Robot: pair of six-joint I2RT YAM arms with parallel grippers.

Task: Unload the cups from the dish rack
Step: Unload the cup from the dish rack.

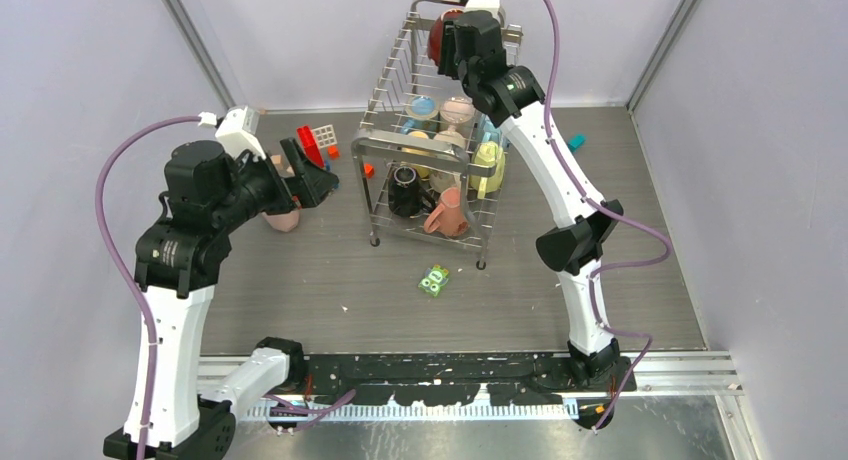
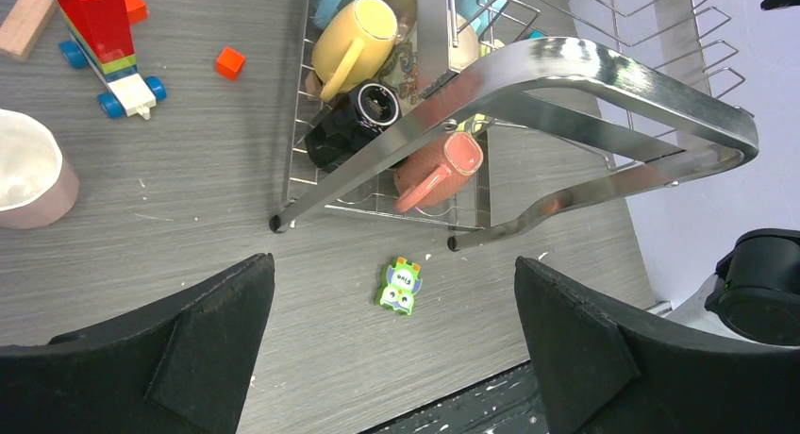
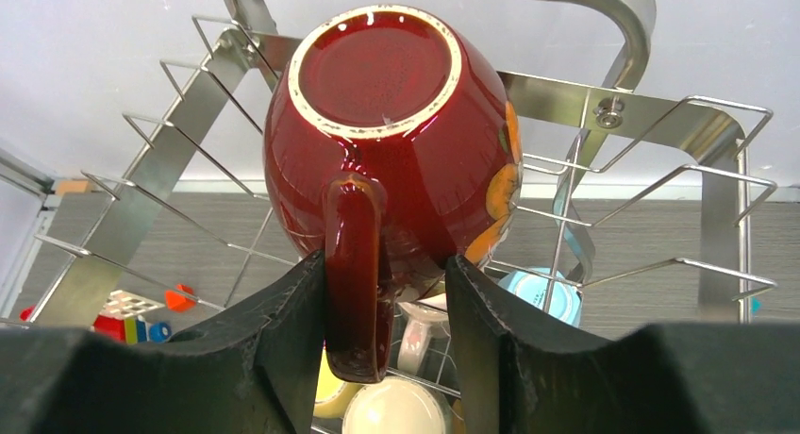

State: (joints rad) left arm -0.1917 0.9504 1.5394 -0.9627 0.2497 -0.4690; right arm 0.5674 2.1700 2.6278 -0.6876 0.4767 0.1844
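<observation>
The dish rack (image 1: 400,140) (image 2: 585,66) (image 3: 613,104) stands mid-table. A dark red cup (image 3: 377,123) (image 1: 438,35) lies bottom-out on its top tier. My right gripper (image 3: 385,262) (image 1: 450,45) straddles that cup's handle. One finger touches the handle and a gap shows at the other. Lower in the rack sit yellow (image 2: 354,33), black (image 2: 349,127), salmon (image 2: 439,170) and light blue (image 3: 538,292) cups. A pale pink cup (image 2: 28,179) (image 1: 283,218) stands on the table by my left gripper (image 2: 393,269) (image 1: 315,180), which is wide open and empty.
A green owl toy lies in front of the rack. Toy blocks (image 1: 312,145) (image 2: 99,28) and an orange cube (image 2: 229,62) sit left of the rack. Walls close in behind and on both sides.
</observation>
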